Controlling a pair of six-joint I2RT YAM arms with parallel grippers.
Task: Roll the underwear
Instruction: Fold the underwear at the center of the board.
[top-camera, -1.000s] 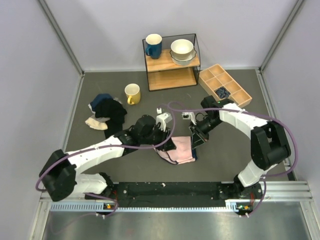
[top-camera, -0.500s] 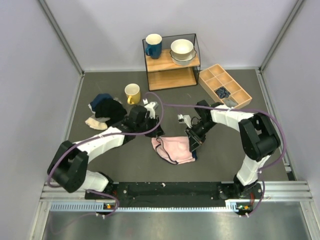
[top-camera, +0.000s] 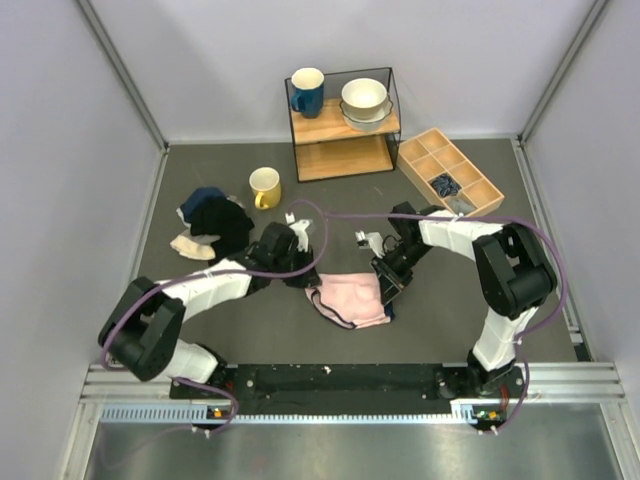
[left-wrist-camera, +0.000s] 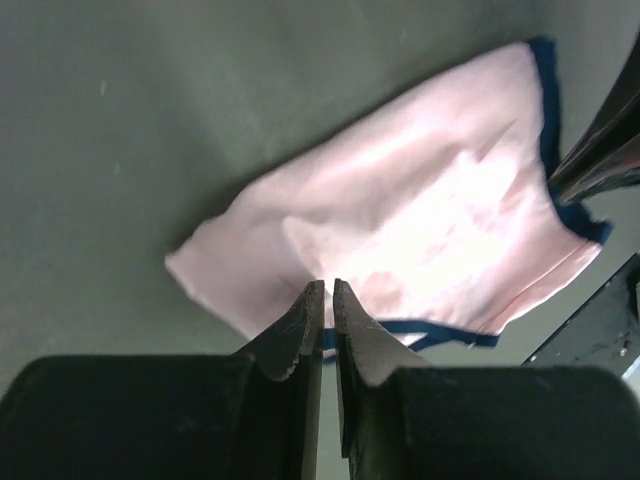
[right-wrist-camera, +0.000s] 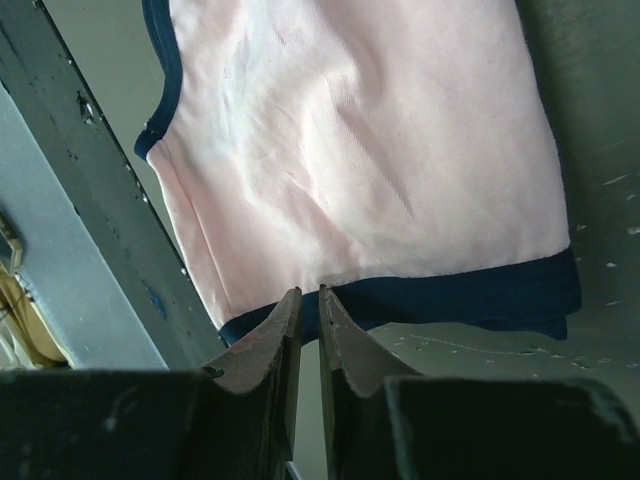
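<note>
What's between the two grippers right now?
The pink underwear, lying flat, fills the gap between the left gripper and the right gripper; the top view shows it.

Left arm (top-camera: 215, 285) stretched low from base at 7 o'clock, forearm running toward 2 o'clock, wrist bent so left gripper (top-camera: 305, 276) points toward 4 o'clock; jaws pressed nearly together, thin slit between. Right arm (top-camera: 470, 235) folded: elbow at 3 o'clock, forearm toward 10 o'clock, wrist turned down, right gripper (top-camera: 386, 281) pointing toward 7 o'clock, jaws likewise almost touching. Grippers apart, tips angled toward each other
</note>
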